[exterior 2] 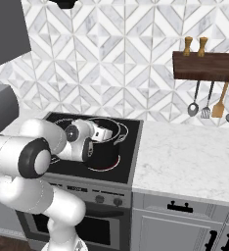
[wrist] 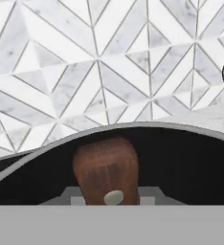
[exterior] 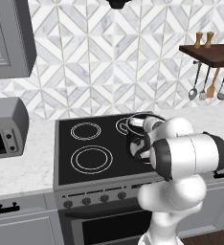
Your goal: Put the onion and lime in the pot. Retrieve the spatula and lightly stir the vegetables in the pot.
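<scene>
While the claw [wrist: 109, 196] hangs just over the pot [exterior 2: 106, 147], it is pinched narrow on a brown rounded thing, most likely the spatula's handle, with a small pale bit at its lower end that I cannot name. The pot's rim [wrist: 133, 128] curves just beyond the spatula's handle, its dark inside under it. I see no lime.

To do this step well, I judge the claw should keep hold of the spatula and stir lightly in the pot.

Behind the claw rises a wall of white and grey tiles [exterior: 109, 57]. Under the pot is the black stove top, with marble counter [exterior 2: 185, 157] to the claw's right. A grey oven [exterior: 6, 127] sits far left. Up right, a wooden shelf [exterior 2: 207, 66] holds hanging tools, well apart from the claw.
</scene>
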Controlling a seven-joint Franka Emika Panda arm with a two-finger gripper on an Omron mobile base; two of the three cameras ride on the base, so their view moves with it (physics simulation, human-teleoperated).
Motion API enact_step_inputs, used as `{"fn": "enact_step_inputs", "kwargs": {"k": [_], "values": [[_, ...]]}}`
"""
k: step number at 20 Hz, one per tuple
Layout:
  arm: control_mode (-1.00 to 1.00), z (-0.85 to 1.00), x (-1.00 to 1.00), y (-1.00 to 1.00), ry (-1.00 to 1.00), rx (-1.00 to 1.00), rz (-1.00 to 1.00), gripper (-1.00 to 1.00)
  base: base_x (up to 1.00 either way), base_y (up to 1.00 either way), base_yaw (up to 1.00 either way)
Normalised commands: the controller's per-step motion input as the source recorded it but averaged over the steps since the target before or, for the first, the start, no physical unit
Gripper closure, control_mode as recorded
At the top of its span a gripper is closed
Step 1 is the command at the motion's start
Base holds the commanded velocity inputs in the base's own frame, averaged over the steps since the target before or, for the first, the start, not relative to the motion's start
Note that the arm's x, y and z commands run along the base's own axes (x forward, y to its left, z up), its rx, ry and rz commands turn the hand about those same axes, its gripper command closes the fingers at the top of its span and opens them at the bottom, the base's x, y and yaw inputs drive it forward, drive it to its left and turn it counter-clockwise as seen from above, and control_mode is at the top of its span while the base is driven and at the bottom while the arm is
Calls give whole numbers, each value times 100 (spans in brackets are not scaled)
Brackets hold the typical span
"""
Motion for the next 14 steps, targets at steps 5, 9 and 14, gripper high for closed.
{"fn": "enact_step_inputs", "kwargs": {"k": [5,9,14], "values": [[-100,6,-9,-2,14,3,-3,100,0,0,0],[-100,0,29,-18,23,0,-5,100,0,0,0],[-100,-4,5,-11,20,0,-3,100,0,0,0]]}}
